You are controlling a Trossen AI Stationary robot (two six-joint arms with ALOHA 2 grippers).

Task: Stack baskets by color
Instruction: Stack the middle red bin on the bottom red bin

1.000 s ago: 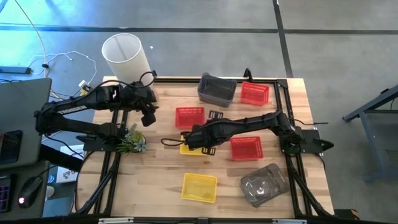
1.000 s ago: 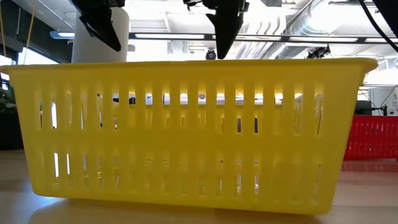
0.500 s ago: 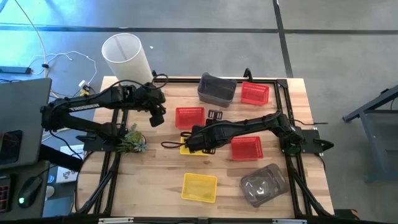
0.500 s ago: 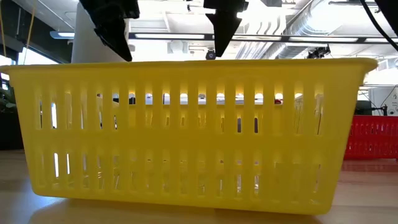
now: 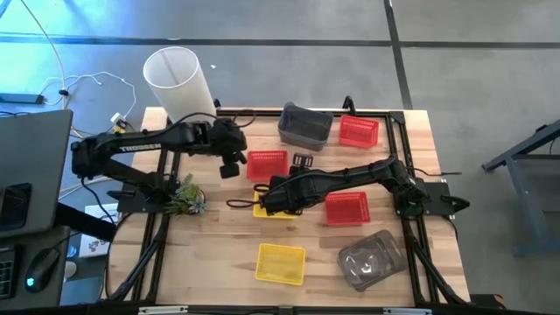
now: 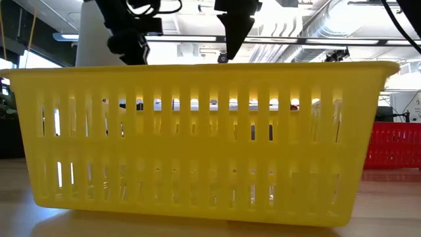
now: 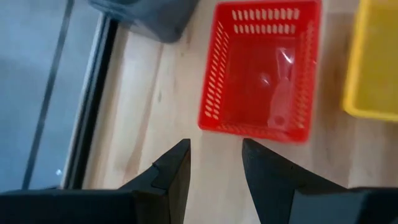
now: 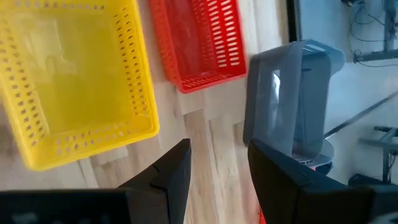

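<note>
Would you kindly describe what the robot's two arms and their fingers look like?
Both arms are black and slim, with jointed links; thin dark cables loop around them. The left gripper and right gripper each have two broad, flat, matte dark fingers tapering to points.

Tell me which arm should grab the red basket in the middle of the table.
Left, probably. The left hand hangs open right beside the red basket, which faces it in its wrist view; the right hand hangs open over the yellow basket.
</note>
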